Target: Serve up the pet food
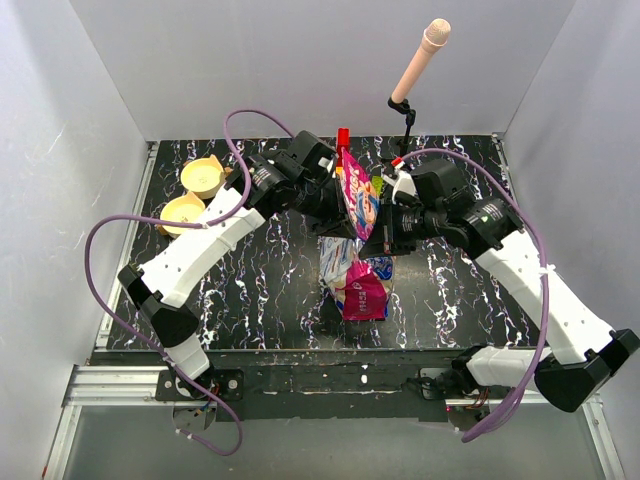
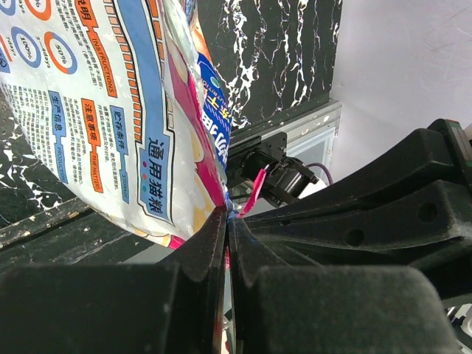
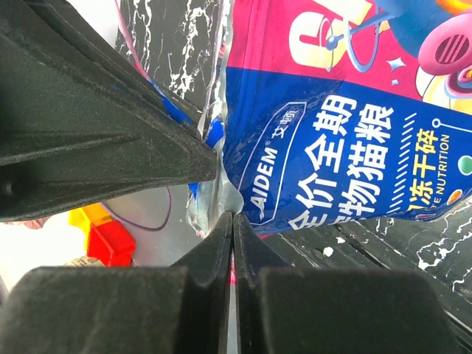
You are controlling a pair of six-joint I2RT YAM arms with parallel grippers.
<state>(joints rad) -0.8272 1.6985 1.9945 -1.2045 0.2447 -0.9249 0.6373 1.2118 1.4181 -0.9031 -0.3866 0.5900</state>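
Black table [image 1: 270, 290] lies below. Up high, the left gripper [image 2: 227, 221] and right gripper [image 3: 233, 221] both squeeze tight on the bag [image 1: 358, 200] edges, maybe to pull it open.

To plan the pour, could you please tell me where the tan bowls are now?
In the top view, the tan bowls sit together at the table's far left, beside the left arm, left of the raised pet food bag.
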